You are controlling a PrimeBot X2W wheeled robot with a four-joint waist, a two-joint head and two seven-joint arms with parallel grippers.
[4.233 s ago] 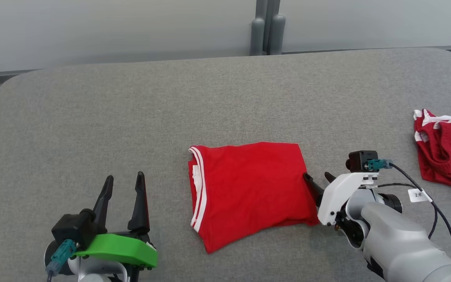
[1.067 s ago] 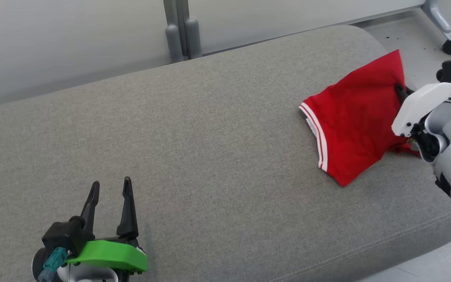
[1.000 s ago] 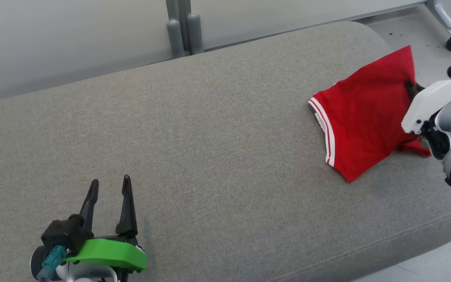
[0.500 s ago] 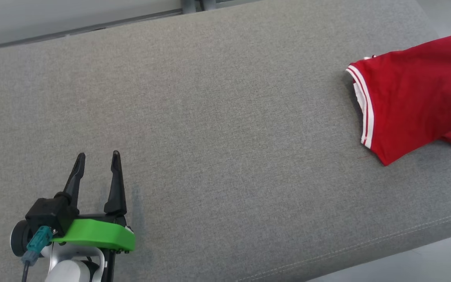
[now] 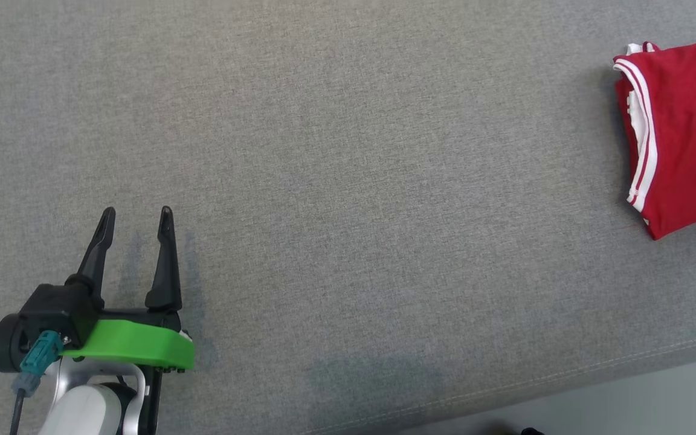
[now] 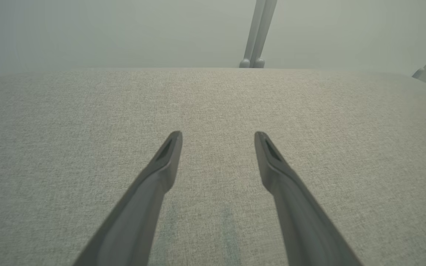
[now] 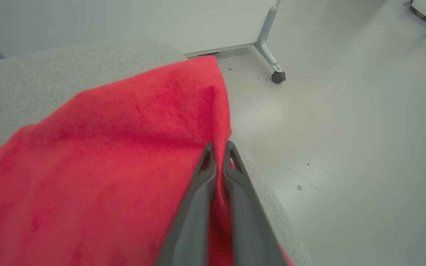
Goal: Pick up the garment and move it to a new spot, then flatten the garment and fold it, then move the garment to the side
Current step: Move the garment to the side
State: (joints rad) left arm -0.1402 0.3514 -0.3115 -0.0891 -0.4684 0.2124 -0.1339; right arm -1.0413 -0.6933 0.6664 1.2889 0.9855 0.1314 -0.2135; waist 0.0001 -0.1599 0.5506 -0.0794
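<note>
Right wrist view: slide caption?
Right gripper, fingers shut on the red garment's edge, at the end of the grey cushion, floor beyond.

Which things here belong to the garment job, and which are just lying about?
Job: red garment, pinched by the shut right gripper; grey padded surface under it.
Lying about: stand's caster wheel on the floor; grey post; open left gripper, idle.

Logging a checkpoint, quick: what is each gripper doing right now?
Left gripper: open, holding nothing.
Right gripper: shut on the edge of the red garment.
</note>
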